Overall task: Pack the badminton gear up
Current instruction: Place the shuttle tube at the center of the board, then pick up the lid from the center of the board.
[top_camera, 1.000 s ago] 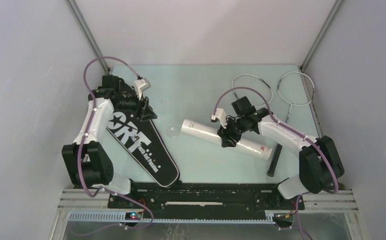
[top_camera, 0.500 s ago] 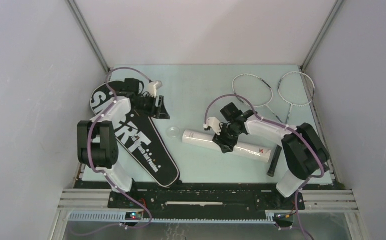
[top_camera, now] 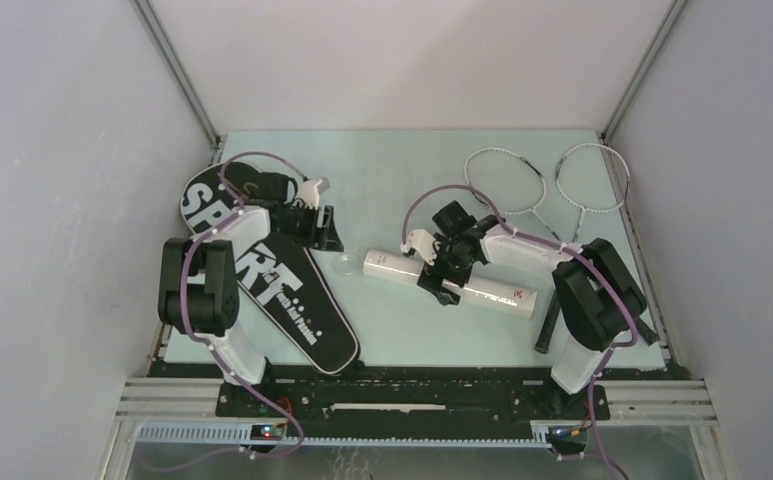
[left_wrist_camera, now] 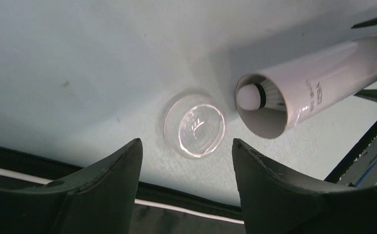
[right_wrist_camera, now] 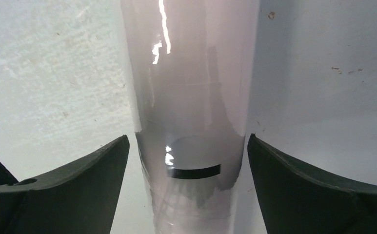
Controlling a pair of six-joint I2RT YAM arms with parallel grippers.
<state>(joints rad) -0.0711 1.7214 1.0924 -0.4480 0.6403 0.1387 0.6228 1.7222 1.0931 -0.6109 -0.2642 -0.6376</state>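
The pale green table [top_camera: 402, 170] carries everything. Largest on it is the black bag [top_camera: 307, 320] lettered "SPORT", lying flat on the 9 o'clock side with its wide head toward 10 o'clock and its narrow end toward 7 o'clock. The two racquets [top_camera: 504, 181] [top_camera: 592, 177] lie side by side at about 1 to 2 o'clock, heads toward the far edge and shafts running back toward 5 o'clock. One black handle shows beside the right arm, while the other is hidden by it. The long white tube [top_camera: 497, 293] lies on its side near the middle, its open mouth facing 9 o'clock and its other end toward 4 o'clock. The right gripper [right_wrist_camera: 187, 139] straddles the tube partway along. Its fingers are spread wider than the tube, with a sliver of table showing on each side — it holds nothing. The left gripper [left_wrist_camera: 186, 144] hangs at the bag's inner edge, also spread wide with nothing between its fingers, pointing at the clear round cap [left_wrist_camera: 194, 125]. That cap lies flat on the table between the bag and the tube's mouth, just beside the mouth but not touching it. Inside the mouth sits a shuttlecock [left_wrist_camera: 249, 96] — its rounded white cork faces outward, with a dark band behind it.
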